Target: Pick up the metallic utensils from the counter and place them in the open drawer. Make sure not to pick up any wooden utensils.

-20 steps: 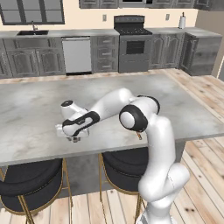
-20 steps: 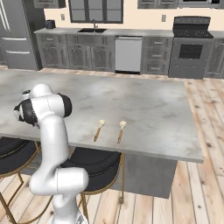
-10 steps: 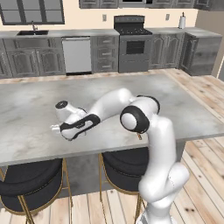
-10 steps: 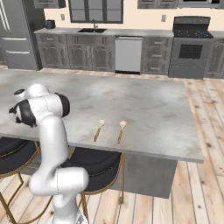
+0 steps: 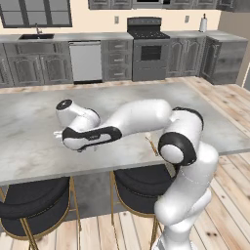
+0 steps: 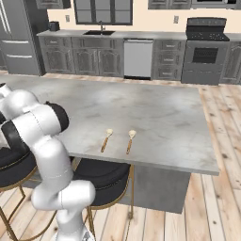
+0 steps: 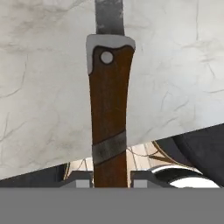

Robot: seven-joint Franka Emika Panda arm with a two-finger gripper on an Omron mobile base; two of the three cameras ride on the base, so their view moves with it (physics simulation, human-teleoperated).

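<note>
A knife (image 7: 109, 113) with a dark brown handle and grey blade stands between my fingertips in the hand view, and my gripper (image 7: 111, 180) is shut on the handle's end. It hangs a little above the light marbled counter (image 7: 175, 65), close to its front edge. In the left base view my gripper (image 5: 58, 134) points down over the left part of the counter (image 5: 29, 122). Two wooden utensils (image 6: 106, 140) (image 6: 130, 140) rest near the counter's front edge, to the right of the arm. The open drawer is out of view.
Two black round stools (image 5: 34, 205) (image 5: 139, 183) stand under the counter's front edge, below the arm. Dark grey cabinets, a dishwasher (image 5: 85, 59) and a stove (image 5: 150, 49) line the back wall across a wooden floor.
The jaws have closed on the knife handle. The hand still points down and has risen slightly off the counter, drifting left.
</note>
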